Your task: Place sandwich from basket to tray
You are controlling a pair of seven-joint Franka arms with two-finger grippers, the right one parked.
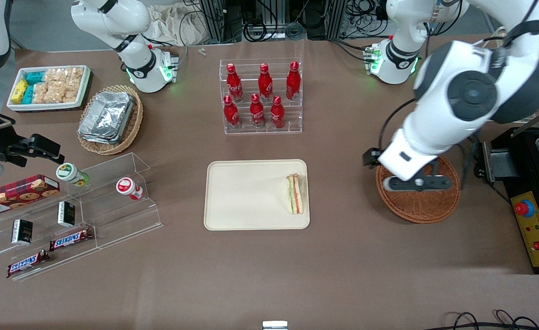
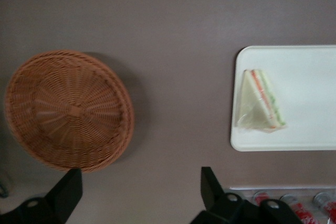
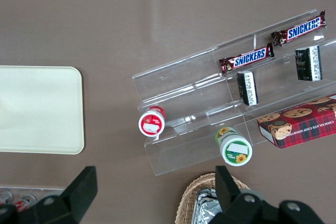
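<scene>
Sandwich (image 1: 295, 194) on tray (image 1: 242, 197), tool (image 2: 140, 192) above basket (image 1: 427, 206)

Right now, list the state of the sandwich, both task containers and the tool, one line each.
Triangular wrapped sandwich: lying on the tray, at its edge toward the working arm.
Cream rectangular tray: holds only the sandwich.
Round reddish-brown wicker basket: empty.
Tool: open, holding nothing, above the basket.

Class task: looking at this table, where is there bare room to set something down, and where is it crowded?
Free: most of the tray beside the sandwich; the basket, empty under the open claw; bare table between them. Crowded: the bottle rack and snack shelves.
</scene>
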